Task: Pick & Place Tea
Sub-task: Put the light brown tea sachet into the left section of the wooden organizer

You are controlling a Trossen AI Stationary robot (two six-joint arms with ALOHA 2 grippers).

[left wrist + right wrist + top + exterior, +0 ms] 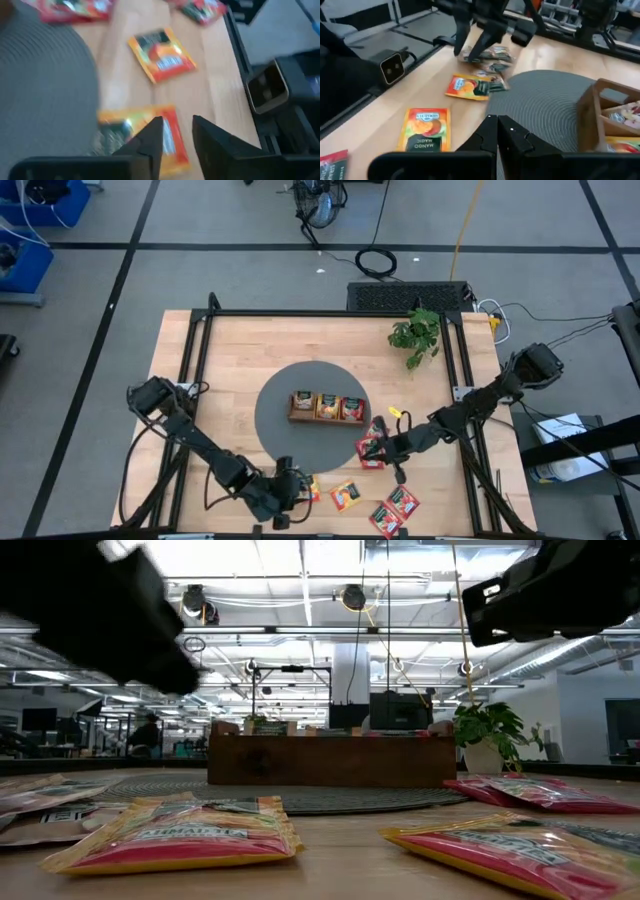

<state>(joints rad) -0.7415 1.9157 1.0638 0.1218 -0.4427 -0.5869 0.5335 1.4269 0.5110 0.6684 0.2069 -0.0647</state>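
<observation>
In the low view, two sachets lie closest to the lens on the wooden table [200, 370]: both orange mango sachets. Behind them, the round grey mat [280, 425] carries the wooden three-compartment tray [327, 409], with sachets standing in its compartments.

The left gripper [290, 490] is at the table's near edge, just off the mat's rim. Its fingers [150, 142] stand slightly apart over an orange sachet with a dark label [145, 137]; contact cannot be judged and no grip is visible. A mango sachet [161, 54] lies flat beyond it.

The right gripper [385, 448] hovers beside the mat's right rim, near the tray, over loose red sachets [372, 450]. Its fingers [485, 135] are pressed together and hold nothing.

More red sachets [395, 510] lie near the near edge, right of centre. A potted plant [415, 335] sits at the far right corner.
</observation>
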